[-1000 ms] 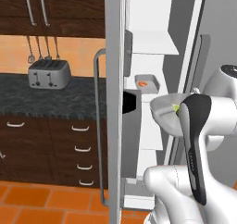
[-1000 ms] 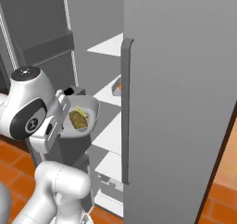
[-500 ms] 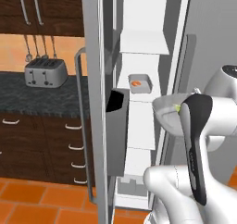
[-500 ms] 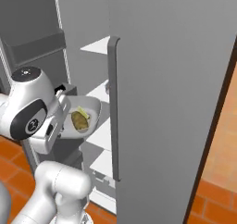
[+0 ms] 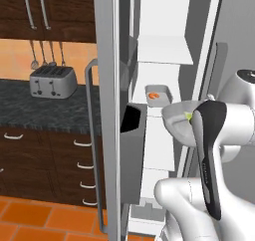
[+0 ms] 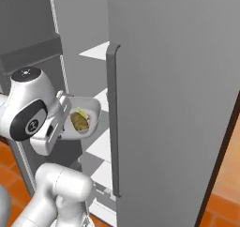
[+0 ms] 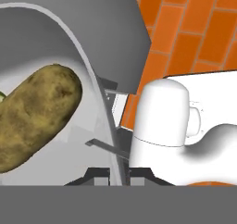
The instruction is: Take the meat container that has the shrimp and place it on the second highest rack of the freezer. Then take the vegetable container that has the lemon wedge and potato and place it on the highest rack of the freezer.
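Kitchen scene: dark wood cabinets (image 5: pixel 50 11), orange tile floor (image 5: pixel 30 220), toaster (image 5: pixel 52 81) on the dark table (image 5: pixel 45 113) left of the freezer (image 6: pixel 178 104).

We see the vegetable container (image 6: pixel 86 120), a pale grey bowl, up in the air in front of the open freezer, about level with its middle shelves. The potato (image 7: pixel 34 114) lies in it, with the lemon wedge (image 6: pixel 80 112) just beside it.

The hand (image 7: pixel 118 174) is pinching the container's rim, jaws pressed close on the thin wall.

The shrimp (image 5: pixel 154 95) sits in its own small container (image 5: pixel 158 94) on the second highest rack (image 5: pixel 157 103). The highest rack (image 5: pixel 164 56) is above it.

The freezer door handle (image 5: pixel 92 145) stands at left of the opening.
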Controlling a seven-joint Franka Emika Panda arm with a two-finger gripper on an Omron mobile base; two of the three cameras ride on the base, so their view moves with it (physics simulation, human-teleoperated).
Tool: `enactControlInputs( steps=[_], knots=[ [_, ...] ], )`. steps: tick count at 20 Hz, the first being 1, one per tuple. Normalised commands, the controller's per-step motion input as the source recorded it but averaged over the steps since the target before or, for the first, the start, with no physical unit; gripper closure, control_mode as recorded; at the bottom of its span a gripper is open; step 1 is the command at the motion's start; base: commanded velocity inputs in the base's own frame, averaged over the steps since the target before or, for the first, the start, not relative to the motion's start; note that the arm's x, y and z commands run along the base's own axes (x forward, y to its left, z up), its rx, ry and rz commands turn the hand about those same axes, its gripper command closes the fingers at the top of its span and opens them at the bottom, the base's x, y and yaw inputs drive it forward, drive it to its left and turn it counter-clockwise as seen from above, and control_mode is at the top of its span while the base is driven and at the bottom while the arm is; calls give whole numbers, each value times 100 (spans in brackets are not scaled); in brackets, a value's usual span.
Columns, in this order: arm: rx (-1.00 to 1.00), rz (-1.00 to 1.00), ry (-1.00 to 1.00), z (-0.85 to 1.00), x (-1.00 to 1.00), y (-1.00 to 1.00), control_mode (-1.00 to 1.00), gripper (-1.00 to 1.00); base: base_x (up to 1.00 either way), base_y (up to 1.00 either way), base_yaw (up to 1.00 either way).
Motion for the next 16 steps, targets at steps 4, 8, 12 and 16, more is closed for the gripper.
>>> enactControlInputs(
  steps=[4, 8, 12, 16],
  knots=[
    [0, 0, 0, 0, 0, 0, 100, 100, 49, 1, 5],
    [0, 0, 0, 0, 0, 0, 100, 100, 4, 0, 0],
    [0, 0, -15, 35, -27, 4, -100, 100, 0, 0, 0],
    [0, -4, -19, 83, -6, 5, -100, 100, 0, 0, 0]
  ],
)
